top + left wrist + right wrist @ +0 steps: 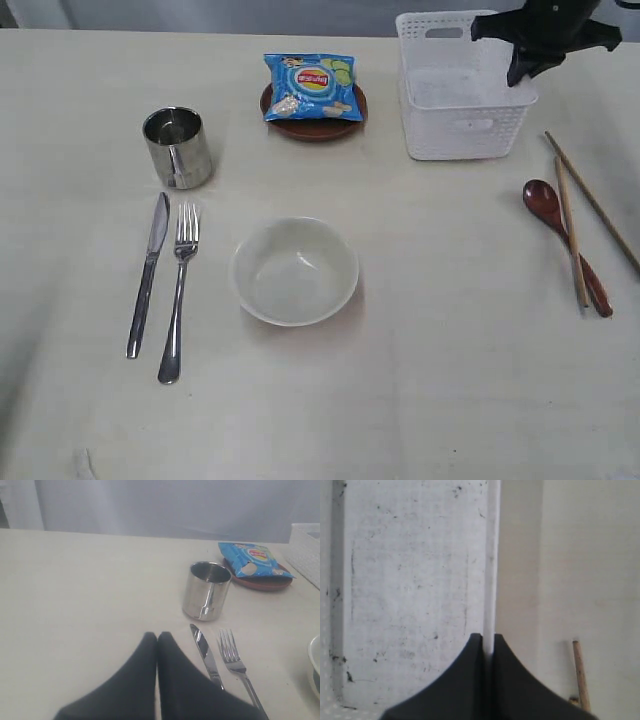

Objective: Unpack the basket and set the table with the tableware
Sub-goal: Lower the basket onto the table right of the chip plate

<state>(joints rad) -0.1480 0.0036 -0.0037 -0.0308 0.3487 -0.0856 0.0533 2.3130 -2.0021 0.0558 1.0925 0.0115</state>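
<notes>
Basket appears emptied; removal likely remains

Bowl centre; knife, fork at 9 o'clock; spoon, chopsticks at 3; mug at 10; plate at 12. Basket at 1 o'clock, rim pinched by right gripper. Left gripper closed, empty.

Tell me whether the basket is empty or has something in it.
Empty. The basket shows only its bare white floor in the exterior and right wrist views.
</notes>
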